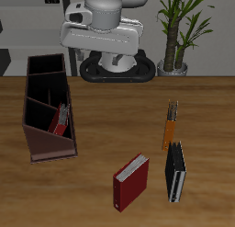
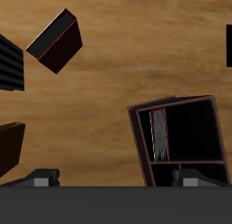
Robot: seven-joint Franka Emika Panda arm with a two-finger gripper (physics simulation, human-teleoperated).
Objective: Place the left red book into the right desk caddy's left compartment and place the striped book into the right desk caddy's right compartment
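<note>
The right desk caddy [image 1: 37,143] [image 2: 214,114] is a long maroon box with dividers. The left red book [image 1: 61,119] [image 2: 159,135] stands on edge inside the caddy's left compartment [image 1: 46,122], the big end section in front of the slanted divider. The striped book [image 1: 174,172] [image 2: 7,64] stands upright on the table near the front edge, far from the caddy. My gripper [image 2: 116,178] is open and holds nothing. It hangs high above the table, and only the fingertips [image 2: 41,177] show in the wrist view. The right compartment [image 1: 44,70] looks empty.
A squarer, brighter red book [image 1: 131,181] [image 2: 56,41] lies near the table's front edge beside the striped book. A thin orange book [image 1: 170,126] lies just behind the striped one. A potted plant [image 1: 174,33] and the robot base [image 1: 115,67] stand at the back.
</note>
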